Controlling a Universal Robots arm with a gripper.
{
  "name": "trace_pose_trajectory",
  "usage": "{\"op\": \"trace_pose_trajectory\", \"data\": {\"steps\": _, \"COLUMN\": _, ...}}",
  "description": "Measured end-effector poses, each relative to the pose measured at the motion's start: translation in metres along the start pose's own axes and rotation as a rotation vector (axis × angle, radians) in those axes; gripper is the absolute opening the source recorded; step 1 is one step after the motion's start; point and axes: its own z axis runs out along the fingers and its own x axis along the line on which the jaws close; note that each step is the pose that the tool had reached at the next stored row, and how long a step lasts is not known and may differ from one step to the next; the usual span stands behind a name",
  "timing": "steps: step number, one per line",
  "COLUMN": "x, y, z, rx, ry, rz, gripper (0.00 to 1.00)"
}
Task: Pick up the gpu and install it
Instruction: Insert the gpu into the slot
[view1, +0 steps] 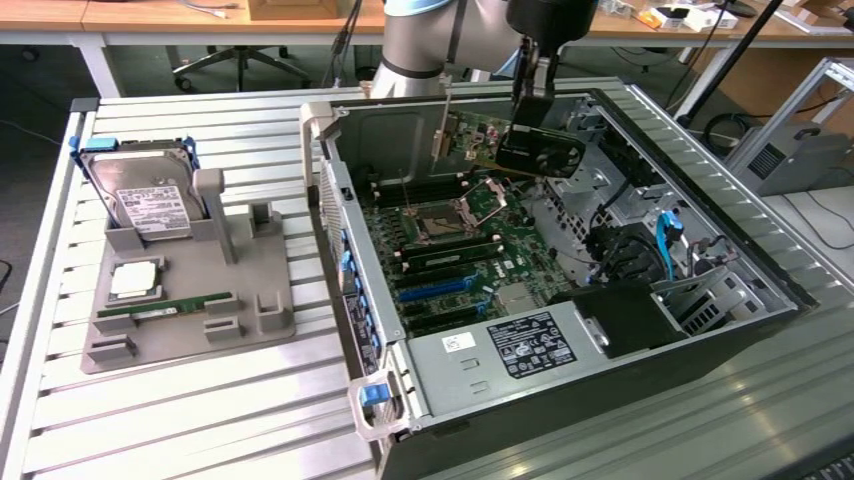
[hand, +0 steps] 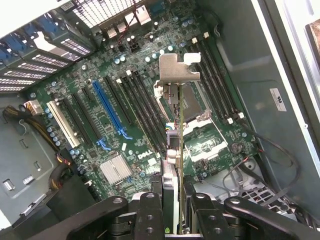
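The gpu (view1: 534, 152) hangs in the air over the rear part of the open computer case (view1: 747, 240), tilted, its silver bracket (view1: 442, 130) upright at the end toward the case's slotted panel. My gripper (view1: 530, 115) comes from above and is shut on the card's upper edge. In the wrist view the gpu (hand: 173, 170) shows edge-on between my fingers (hand: 150, 212), with its bracket (hand: 179, 67) at the far end, above the processor socket (hand: 200, 130). The blue expansion slot (hand: 107, 107) lies off to one side of the card, uncovered.
On the exterior view's left a grey fixture (view1: 254, 290) holds a hard drive (view1: 147, 200), a processor chip (view1: 135, 280) and a green RAM stick (view1: 167, 305). Cables (hand: 260, 150) and drive bays (view1: 641, 250) crowd the case's inner walls.
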Motion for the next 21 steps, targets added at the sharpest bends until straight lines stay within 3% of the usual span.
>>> {"op": "trace_pose_trajectory", "data": {"steps": 21, "x": 0.0, "y": 0.0, "z": 0.0, "rx": 0.0001, "ry": -0.0026, "rz": -0.044, "gripper": 0.27}}
